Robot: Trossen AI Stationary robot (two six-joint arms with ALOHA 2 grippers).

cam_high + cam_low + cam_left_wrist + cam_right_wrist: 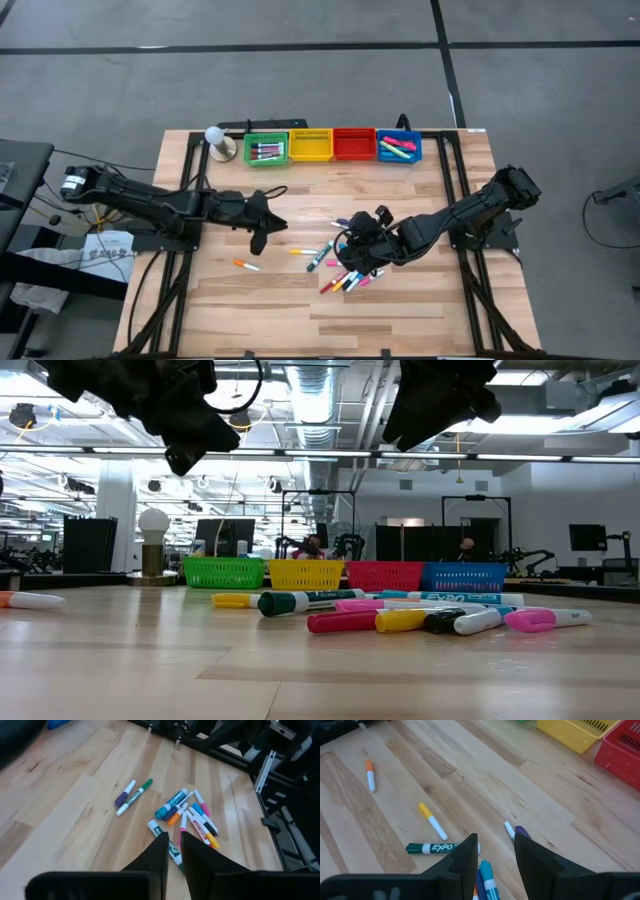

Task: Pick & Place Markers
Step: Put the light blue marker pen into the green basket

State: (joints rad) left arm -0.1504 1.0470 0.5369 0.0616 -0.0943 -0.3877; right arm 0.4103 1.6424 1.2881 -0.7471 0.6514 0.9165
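Several capped markers lie in a loose pile (345, 278) (400, 618) (187, 812) flat on the wooden table. A green marker (432, 848), a yellow-capped one (431, 820) and a purple one (520, 831) lie at the pile's edge. An orange-capped marker (246, 265) (369, 774) lies alone to the left. My right gripper (352, 245) (495, 845) hovers open above the pile, touching nothing. My left gripper (257, 243) (174, 840) hangs shut above bare table left of the pile, only a thin slit between its fingers. In the low view both grippers are well off the table.
Four small bins stand in a row at the far edge: green (266, 148) and blue (399, 147) with markers inside, yellow (310, 145) and red (353, 143). A white bulb on a round base (217, 140) stands left of them. Bare wood lies near the front edge.
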